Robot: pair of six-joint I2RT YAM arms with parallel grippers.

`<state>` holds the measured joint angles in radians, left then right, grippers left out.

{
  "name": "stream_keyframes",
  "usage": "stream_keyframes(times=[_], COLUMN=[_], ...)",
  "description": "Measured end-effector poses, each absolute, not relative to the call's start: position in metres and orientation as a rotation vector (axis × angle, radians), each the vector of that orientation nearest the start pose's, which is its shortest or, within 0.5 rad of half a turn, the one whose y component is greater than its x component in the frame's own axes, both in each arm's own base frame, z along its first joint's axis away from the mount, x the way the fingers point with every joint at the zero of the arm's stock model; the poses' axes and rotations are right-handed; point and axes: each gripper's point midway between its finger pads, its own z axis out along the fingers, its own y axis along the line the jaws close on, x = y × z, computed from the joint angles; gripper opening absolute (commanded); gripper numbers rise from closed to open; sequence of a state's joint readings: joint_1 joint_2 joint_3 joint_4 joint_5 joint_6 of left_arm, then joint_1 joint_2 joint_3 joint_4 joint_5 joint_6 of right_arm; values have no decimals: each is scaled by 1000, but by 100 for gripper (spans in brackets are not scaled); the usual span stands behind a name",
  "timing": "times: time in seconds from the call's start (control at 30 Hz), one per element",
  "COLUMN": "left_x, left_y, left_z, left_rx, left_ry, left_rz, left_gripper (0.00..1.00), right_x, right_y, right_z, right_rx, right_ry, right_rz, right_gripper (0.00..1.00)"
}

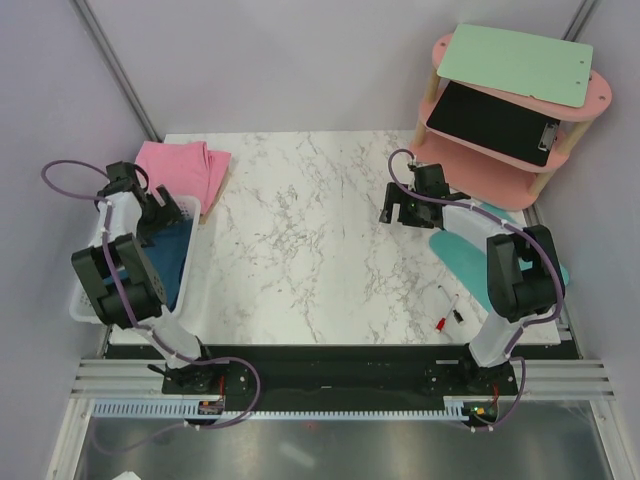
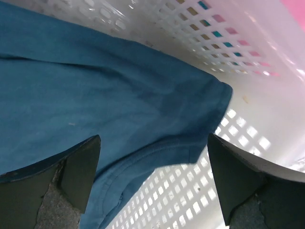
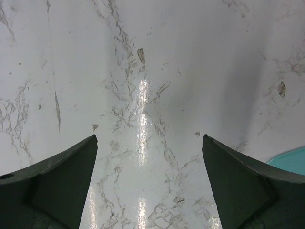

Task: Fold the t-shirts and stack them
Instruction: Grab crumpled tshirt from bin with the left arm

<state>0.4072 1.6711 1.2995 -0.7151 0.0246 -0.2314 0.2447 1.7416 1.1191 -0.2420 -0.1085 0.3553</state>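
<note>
A dark teal-blue t-shirt (image 1: 172, 256) lies bunched inside a white slotted basket (image 1: 197, 262) at the table's left edge. My left gripper (image 1: 160, 213) hangs open just above it. The left wrist view has the shirt's hemmed edge (image 2: 95, 90) between the wide-apart fingers (image 2: 153, 138), with nothing gripped. A light pink t-shirt (image 1: 182, 168) lies folded on the marble table behind the basket. My right gripper (image 1: 400, 211) is open over bare marble at the right, far from both shirts, and only tabletop shows between its fingers (image 3: 149, 137).
A turquoise mat (image 1: 462, 252) lies under the right arm, its corner also seen in the right wrist view (image 3: 291, 160). A pink three-tier shelf (image 1: 513, 189) with a green and a black clipboard stands back right. Small red and black items (image 1: 447, 312) lie near the front right.
</note>
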Motion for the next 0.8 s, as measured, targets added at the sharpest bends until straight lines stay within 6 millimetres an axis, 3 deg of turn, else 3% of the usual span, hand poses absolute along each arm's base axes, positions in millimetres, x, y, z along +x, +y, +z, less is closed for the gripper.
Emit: stream_keyframes(times=[0.13,0.33,0.43,0.47,0.53,0.57,0.8], left_x=[355,343,340,339,338,338,335], left_y=[138,138,143,143,144,143,143], left_z=[70,44,40,40,40,40,42], left_rx=[-867,-908,-913,-911,-912,-906,-903], left_ry=[2627,2735,2758,2763,2765,2767,2775], left_rz=[12,45,116,137,169,175,206], left_gripper=[100,97,80,59,32,2,2], right_x=[407,406,405,404,404,404,405], right_y=[140,142,144,145,146,146,147], right_z=[62,60,57,56,55,54,54], right_rx=[80,76,80,79,81,82,80], right_ry=[2481,2488,2498,2501,2505,2507,2504], right_rz=[419,437,452,456,462,463,468], right_gripper=[98,98,98,98,98,98,98])
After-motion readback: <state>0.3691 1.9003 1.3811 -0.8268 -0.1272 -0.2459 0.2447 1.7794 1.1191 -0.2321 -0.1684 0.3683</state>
